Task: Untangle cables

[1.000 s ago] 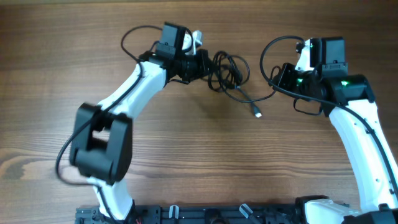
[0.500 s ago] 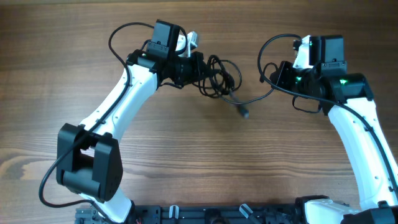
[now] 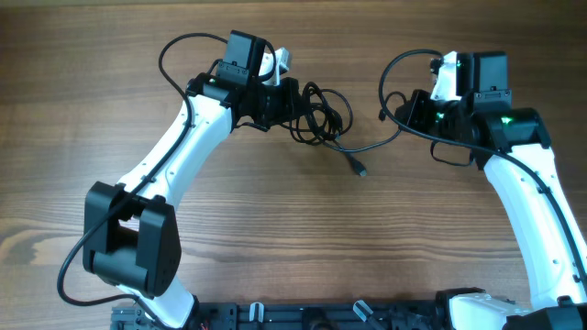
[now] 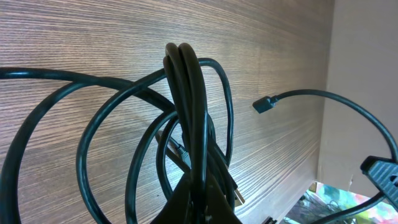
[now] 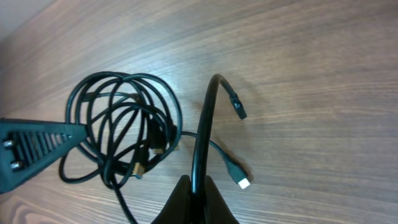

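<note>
Cables [image 3: 321, 112] are hanging from the left hand as a loose black coil of overlapping loops above the far middle of the wooden worktop [image 3: 275, 238], between the two arms. The left hand [image 3: 293, 101] is reaching in from the left side and is clamping several loops of the coil between its fingers [image 4: 177, 208]. In the left wrist view, two strands are rising side by side out of that grip and folding over at the top. The right hand [image 3: 415, 115] is sitting to the right of the coil, apart from it. It is pinching a single strand [image 5: 202, 137], which is arching away from the grip and ending in a small dark plug [image 5: 239, 111]. A silver-tipped plug [image 5: 244, 182] is hanging above the worktop near the coil, on a thin strand trailing out of it.
</note>
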Robot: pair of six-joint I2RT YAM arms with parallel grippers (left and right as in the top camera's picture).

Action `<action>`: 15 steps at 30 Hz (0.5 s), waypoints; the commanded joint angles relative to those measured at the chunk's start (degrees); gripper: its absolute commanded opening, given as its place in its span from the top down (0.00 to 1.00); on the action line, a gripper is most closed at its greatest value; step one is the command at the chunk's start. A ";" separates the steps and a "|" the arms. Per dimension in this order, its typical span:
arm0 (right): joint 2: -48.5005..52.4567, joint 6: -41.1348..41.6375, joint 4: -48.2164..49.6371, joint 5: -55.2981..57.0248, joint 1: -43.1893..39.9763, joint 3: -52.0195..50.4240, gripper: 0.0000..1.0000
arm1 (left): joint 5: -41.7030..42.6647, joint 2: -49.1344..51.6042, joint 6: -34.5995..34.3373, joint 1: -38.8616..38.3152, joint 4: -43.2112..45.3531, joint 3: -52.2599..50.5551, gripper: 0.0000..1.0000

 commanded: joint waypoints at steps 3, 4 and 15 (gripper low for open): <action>0.26 -1.88 1.77 -5.05 -0.11 1.60 0.96 | 0.44 -0.48 1.05 0.02 0.24 0.22 0.96; 0.26 -1.86 1.97 -5.14 -0.11 1.60 0.96 | 0.83 -0.48 0.90 0.02 0.24 0.22 0.96; 0.63 5.95 6.80 0.22 6.93 1.53 0.96 | 0.98 -0.52 -1.75 0.09 0.26 0.24 0.96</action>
